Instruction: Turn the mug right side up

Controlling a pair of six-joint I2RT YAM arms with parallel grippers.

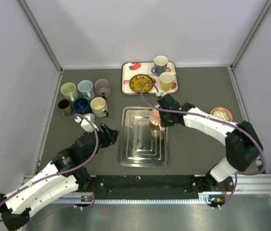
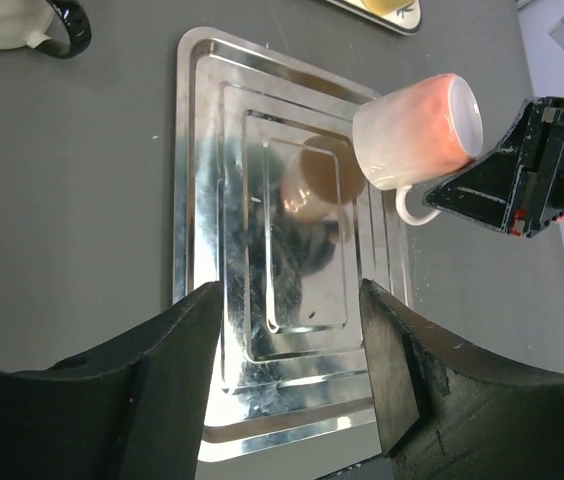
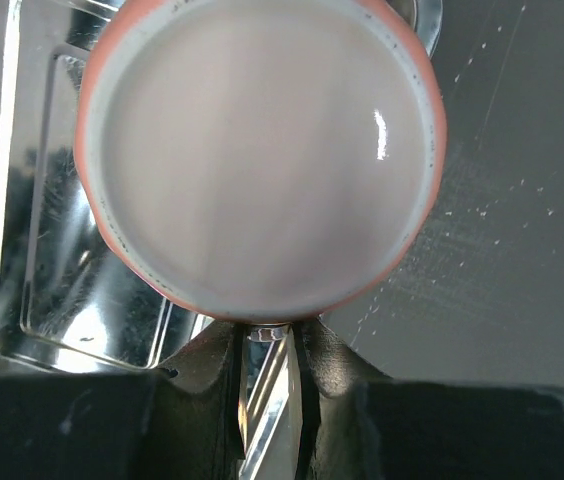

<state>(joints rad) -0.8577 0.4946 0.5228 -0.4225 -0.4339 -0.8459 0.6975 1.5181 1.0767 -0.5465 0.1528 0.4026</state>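
Right gripper [image 3: 267, 350] is nearly shut, pinching the handle [image 2: 412, 205] of the mug [image 2: 417, 130]. The mug hangs clear above the right side of the tray [image 2: 197, 150], touching nothing else, its axis steep, well off level. Which end faces the right wrist camera is hard to tell. Left gripper [image 2: 292, 310] hovers with jaws well apart at the tray's left edge, holding nothing. Judged progress: mug lifted and partly turned. Left to do: bring the mouth upward, set the mug down, release.
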